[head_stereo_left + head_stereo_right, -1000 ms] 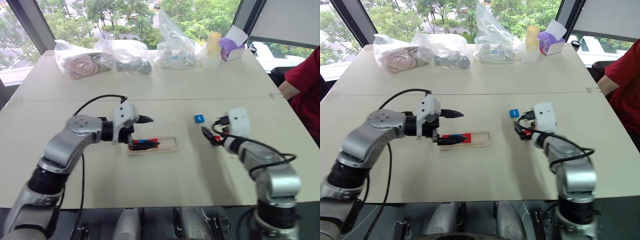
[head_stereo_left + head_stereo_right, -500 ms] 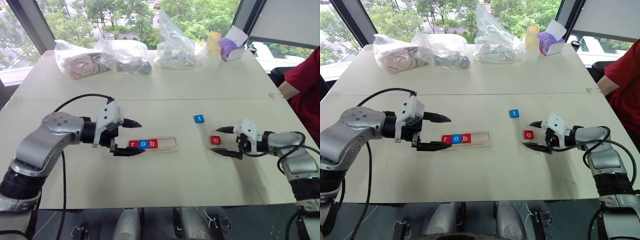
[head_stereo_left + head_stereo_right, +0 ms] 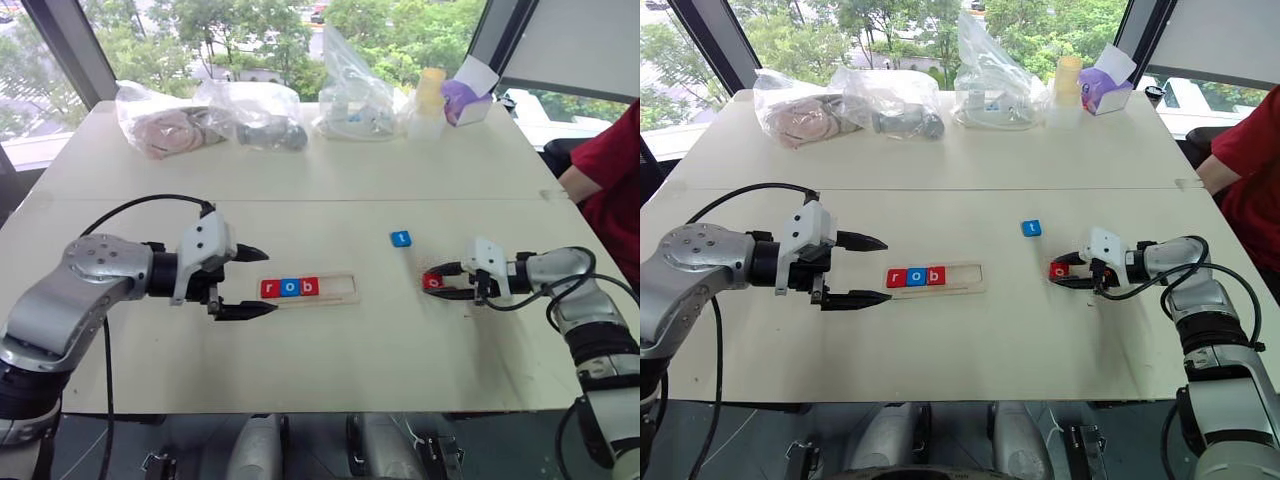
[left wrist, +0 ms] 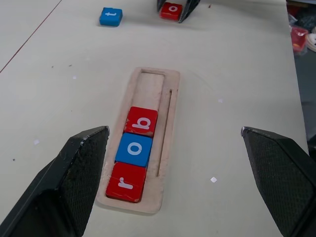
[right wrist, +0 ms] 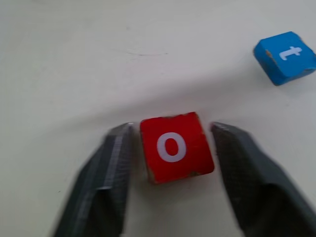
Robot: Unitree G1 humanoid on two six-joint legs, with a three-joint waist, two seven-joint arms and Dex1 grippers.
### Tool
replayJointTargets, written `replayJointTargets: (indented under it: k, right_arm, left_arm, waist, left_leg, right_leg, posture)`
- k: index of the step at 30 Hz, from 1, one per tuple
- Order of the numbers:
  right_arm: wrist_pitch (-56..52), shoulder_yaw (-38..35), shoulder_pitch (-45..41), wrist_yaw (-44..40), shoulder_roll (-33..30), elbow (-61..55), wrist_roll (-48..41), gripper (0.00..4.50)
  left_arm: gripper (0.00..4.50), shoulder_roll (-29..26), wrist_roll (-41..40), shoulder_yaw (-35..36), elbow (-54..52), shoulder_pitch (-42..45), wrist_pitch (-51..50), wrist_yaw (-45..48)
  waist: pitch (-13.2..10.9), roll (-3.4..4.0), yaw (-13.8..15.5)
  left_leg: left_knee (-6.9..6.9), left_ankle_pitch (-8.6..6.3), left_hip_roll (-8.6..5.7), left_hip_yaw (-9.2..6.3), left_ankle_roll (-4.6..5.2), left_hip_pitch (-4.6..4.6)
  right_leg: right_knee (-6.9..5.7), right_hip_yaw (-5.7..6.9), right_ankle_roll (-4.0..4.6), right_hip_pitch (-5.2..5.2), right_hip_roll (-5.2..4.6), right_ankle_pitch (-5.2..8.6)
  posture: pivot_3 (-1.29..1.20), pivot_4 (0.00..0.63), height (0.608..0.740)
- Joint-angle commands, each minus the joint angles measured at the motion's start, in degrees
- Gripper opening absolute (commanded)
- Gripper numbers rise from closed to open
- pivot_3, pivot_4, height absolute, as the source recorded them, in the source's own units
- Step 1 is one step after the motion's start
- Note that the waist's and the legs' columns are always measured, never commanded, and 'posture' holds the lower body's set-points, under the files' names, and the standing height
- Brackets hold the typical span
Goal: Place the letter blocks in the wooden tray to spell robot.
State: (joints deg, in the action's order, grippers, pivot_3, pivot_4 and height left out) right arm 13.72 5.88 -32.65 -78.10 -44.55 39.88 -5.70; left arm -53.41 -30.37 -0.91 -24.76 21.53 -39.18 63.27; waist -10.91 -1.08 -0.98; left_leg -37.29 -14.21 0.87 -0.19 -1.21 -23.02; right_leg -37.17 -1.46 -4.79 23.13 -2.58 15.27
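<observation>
Light wood makes up the wooden tray (image 3: 308, 289), which lies flat near the middle of the table (image 3: 330, 190) and serves as the landmark. Just left of the tray's left end hangs the left gripper (image 3: 252, 282), its two black fingers spread wide with nothing between them, pointing toward the tray. Inside the slot, filling the tray's left part, sit three letter blocks side by side and touching: a red r (image 4: 126, 182) at the end, a blue o (image 4: 134, 149) next, and a red b (image 4: 141, 121) after it. The right part of the slot is bare wood. Right of the tray and a little farther back on the table lies a blue t block (image 3: 401, 239), on its own, turned slightly askew. Farther right, well apart from the tray, the right gripper (image 3: 437, 283) lies low over the table with its fingers drawn in against the two sides of a red o block (image 5: 176, 146), which rests on the tabletop.
</observation>
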Motion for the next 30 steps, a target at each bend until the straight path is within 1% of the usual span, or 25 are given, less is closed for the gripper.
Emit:
replayJointTargets:
  k: [1, 3, 6, 8, 9, 10, 12, 14, 17, 20, 25, 30]
  right_arm:
    - [0.5, 0.84, 0.3, 0.2, -0.11, 3.04, 2.07, 1.17]
    - [-1.11, 0.18, 0.23, 0.74, 0.47, 1.69, 1.06, 1.17]
    - [-9.92, -1.88, -0.01, 1.01, 2.72, -6.17, -4.03, 1.17]
    - [-21.56, -1.04, 0.2, 2.91, 5.74, -20.58, -9.08, 1.17]
    - [-26.96, 0.36, 0.02, 4.43, 7.52, -26.93, -10.22, 1.17]
    - [-30.6, 1.87, -0.22, 5.9, 9.08, -31.27, -10.11, 1.17]
    - [-35.49, 4.0, -0.88, 9.04, 11.22, -35.58, -8.46, 1.17]
    - [-37.79, 6.31, -1.85, 12.91, 13.4, -37.26, -5.75, 1.17]
    - [-39.45, 11.27, -2.67, 13.61, 15.29, -39.79, -3.56, 1.17]
    - [-39.96, 14.49, -3.54, 14.55, 16.73, -39.51, -1.46, 1.17]
    - [-38.69, 17.46, -3.57, 15.08, 17.22, -38.35, 1.07, 1.17]
    - [-37.34, 17.32, -4.78, 14.84, 16.95, -36.3, 1.85, 1.17]
  left_arm:
    - [4.5, -1.03, 0.15, 1.63, -1.22, -0.38, 0.68, -0.46]
    - [4.5, -1.37, 0.08, 2.18, -1.02, -0.83, 0.77, -0.44]
    - [4.5, -2.12, 0.07, 3.04, -0.04, -1.32, 1.09, -0.21]
    - [4.5, -3.42, -0.28, 4.13, 1.44, -1.4, 0.95, 0.72]
    - [4.5, -4.5, 0.85, 3.89, 2.18, -1.82, 1.92, 1.45]
    - [4.5, -5.55, 2.41, 3.18, 2.68, -2.29, 3.28, 2.09]
    - [4.5, -6.75, 4.13, 1.88, 3.09, -2.8, 5.09, 2.92]
    - [4.5, -6.06, 2.72, 2.39, 2.98, -2.56, 4.11, 2.79]
    - [4.5, -6.04, 3.12, 2.7, 3.02, -2.64, 4.28, 2.62]
    - [4.5, -6.27, 3.26, 3.17, 2.37, -3.38, 4.14, 2.25]
    - [4.5, -4.47, 2.98, 3.19, 0.37, -4.89, 3.15, -0.54]
    - [4.5, -3.55, 2.28, 4.17, -1.09, -6.08, 2.03, -2.25]
  waist:
    - [0.0, 0.0, -0.01]
    - [0.0, 0.0, -0.01]
    - [-0.01, 0.0, -0.13]
    - [-0.04, 0.04, -0.64]
    - [-0.05, 0.07, -1.08]
    - [-0.05, 0.07, -1.53]
    - [-0.05, 0.09, -1.52]
    - [-0.05, 0.08, -1.13]
    - [-0.05, 0.07, -0.19]
    - [-0.05, 0.07, 0.09]
    - [-0.05, 0.06, 0.13]
    - [-0.04, 0.06, -0.09]
  left_leg:
    - [0.01, 0.0, 0.0, 0.0, 0.0, 0.06]
    - [0.05, 0.0, 0.01, -0.01, 0.0, 0.27]
    - [0.13, 0.0, 0.04, -0.06, 0.0, 0.53]
    - [0.14, 0.0, 0.07, -0.05, 0.0, 0.55]
    - [0.15, 0.0, 0.1, -0.04, 0.0, 0.54]
    - [0.18, 0.0, 0.11, -0.07, 0.0, 0.52]
    - [0.27, 0.0, 0.12, -0.07, 0.0, 0.52]
    - [0.3, -0.01, 0.11, -0.13, 0.0, 0.49]
    - [0.23, -0.01, 0.06, -0.14, -0.01, 0.16]
    - [0.09, 0.0, 0.03, -0.11, -0.01, -0.27]
    - [0.08, 0.0, 0.0, -0.1, 0.0, -0.37]
    - [0.08, 0.0, 0.0, -0.11, 0.0, -0.35]
  right_leg:
    - [-0.01, -0.02, 0.0, -0.04, -0.01, 0.0]
    - [0.0, -0.03, 0.01, -0.22, -0.03, 0.01]
    - [0.02, -0.05, 0.03, -0.44, -0.05, 0.02]
    - [-0.04, -0.11, 0.04, -0.36, -0.04, 0.02]
    - [-0.09, -0.15, 0.05, -0.31, 0.0, 0.0]
    - [-0.2, -0.15, 0.03, -0.22, 0.0, 0.0]
    - [-0.31, -0.15, -0.04, -0.1, 0.05, -0.04]
    - [-0.33, -0.08, -0.03, -0.06, 0.07, -0.03]
    - [-0.28, -0.03, 0.09, 0.16, -0.03, 0.04]
    - [-0.24, -0.04, -0.05, 0.5, -0.06, -0.04]
    - [-0.23, -0.04, -0.08, 0.58, -0.07, -0.06]
    - [-0.25, -0.01, -0.09, 0.58, 0.02, -0.06]
  posture:
    - [0.0, 0.15, 0.74]
    - [0.0, 0.15, 0.74]
    - [0.0, 0.15, 0.74]
    - [0.0, 0.15, 0.74]
    - [0.0, 0.15, 0.74]
    - [0.0, 0.15, 0.74]
    - [0.0, 0.15, 0.74]
    - [0.0, 0.15, 0.74]
    - [0.0, 0.15, 0.74]
    - [0.0, 0.15, 0.74]
    - [0.0, 0.15, 0.74]
    - [0.0, 0.15, 0.74]
